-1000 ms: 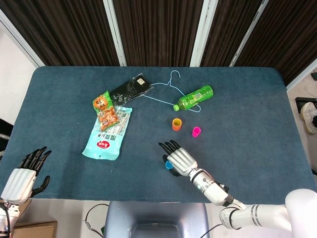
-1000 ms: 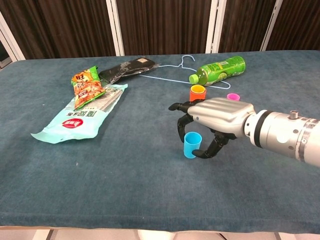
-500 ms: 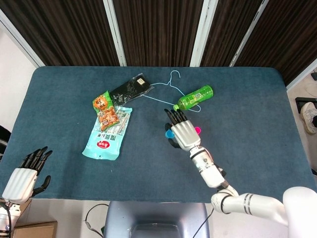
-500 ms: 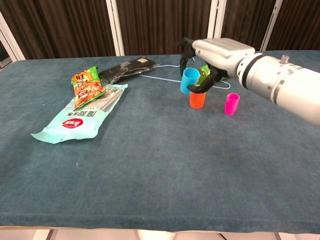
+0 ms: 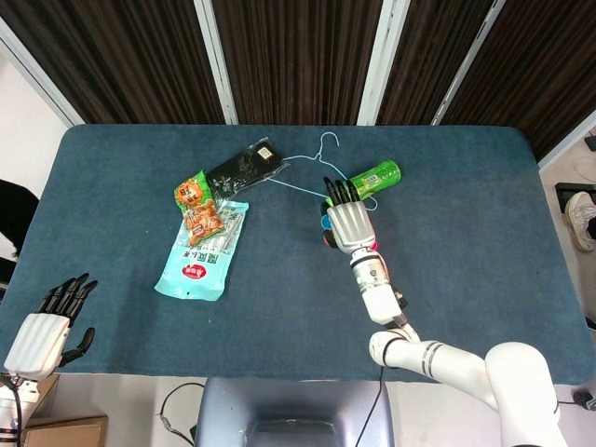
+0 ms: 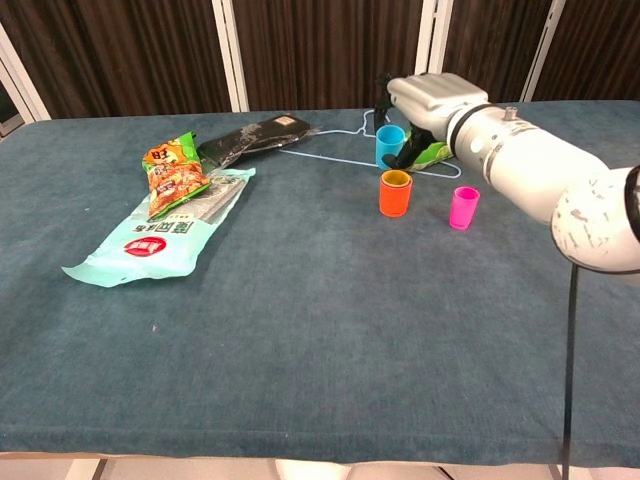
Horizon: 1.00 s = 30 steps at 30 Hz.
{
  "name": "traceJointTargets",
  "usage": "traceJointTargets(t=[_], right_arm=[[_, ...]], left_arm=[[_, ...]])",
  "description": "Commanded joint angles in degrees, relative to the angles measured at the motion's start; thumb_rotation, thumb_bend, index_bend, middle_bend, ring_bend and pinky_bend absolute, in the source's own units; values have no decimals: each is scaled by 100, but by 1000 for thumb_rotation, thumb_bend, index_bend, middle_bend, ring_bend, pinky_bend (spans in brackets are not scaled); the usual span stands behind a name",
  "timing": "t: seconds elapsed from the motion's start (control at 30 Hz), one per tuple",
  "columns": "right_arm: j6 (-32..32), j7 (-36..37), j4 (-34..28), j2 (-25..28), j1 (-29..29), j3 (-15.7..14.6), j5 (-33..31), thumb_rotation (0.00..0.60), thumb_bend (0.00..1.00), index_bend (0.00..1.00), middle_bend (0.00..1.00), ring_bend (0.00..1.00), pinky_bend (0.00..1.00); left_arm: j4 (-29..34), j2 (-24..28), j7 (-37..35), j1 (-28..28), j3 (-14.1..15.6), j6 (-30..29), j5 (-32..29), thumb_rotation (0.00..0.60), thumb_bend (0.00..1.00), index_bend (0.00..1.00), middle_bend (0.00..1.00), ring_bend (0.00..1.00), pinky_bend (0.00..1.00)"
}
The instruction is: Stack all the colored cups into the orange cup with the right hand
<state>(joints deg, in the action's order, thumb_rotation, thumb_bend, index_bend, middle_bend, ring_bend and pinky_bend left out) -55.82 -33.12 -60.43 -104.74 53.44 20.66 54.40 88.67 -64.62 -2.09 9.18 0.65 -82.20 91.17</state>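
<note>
While our left hand (image 5: 42,331) rests with fingers spread and nothing in them off the near left edge of the felt-covered blue table (image 6: 300,330), we note glossy snack packets (image 6: 165,215) lying flat at the left. Further right, our right hand (image 6: 425,100) grasps the smooth cylindrical blue cup (image 6: 390,145), raised just above and behind the orange cup (image 6: 394,192), which stands upright on the cloth. Right of it stands the pink cup (image 6: 463,208), apart. Behind them lie a thin wire hanger (image 5: 321,158) and a green plastic bottle (image 5: 377,177) on its side.
</note>
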Motion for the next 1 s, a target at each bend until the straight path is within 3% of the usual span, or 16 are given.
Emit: traceJointTargets(t=[0.03, 0.47, 0.57, 0.63, 0.73, 0.87, 1.0], right_arm=[[42, 6, 89, -45, 9, -45, -35, 600, 497, 638, 11, 0, 0], [159, -43, 317, -134, -18, -170, -134, 600, 497, 627, 11, 0, 0], [233, -60, 311, -108, -39, -188, -199, 600, 497, 485, 12, 0, 0], [291, -108, 217, -36, -72, -187, -299, 600, 497, 263, 5, 0, 0], [311, -173, -41, 172, -152, -234, -345, 600, 497, 42, 0, 0, 0], [106, -16, -861, 750, -477, -401, -135, 600, 497, 13, 0, 0, 0], [-154, 303, -1733, 1452, -939, -765, 342, 600, 496, 95, 0, 0, 0]], left_arm=[[-5, 4, -12, 9, 2, 17, 0, 600, 450, 0, 0, 0, 128], [4, 1, -7, 17, 17, 32, 11, 600, 450, 0, 0, 0, 128], [3, -2, -6, 21, 19, 35, 19, 600, 450, 0, 0, 0, 128], [0, -4, -9, 23, 20, 38, 20, 600, 450, 0, 0, 0, 128], [-4, -5, -11, 31, 19, 54, 12, 600, 449, 0, 0, 0, 128], [2, -4, -4, 27, 31, 49, 27, 600, 449, 0, 0, 0, 128], [16, -9, 12, 17, 41, 23, 49, 600, 449, 0, 0, 0, 128]])
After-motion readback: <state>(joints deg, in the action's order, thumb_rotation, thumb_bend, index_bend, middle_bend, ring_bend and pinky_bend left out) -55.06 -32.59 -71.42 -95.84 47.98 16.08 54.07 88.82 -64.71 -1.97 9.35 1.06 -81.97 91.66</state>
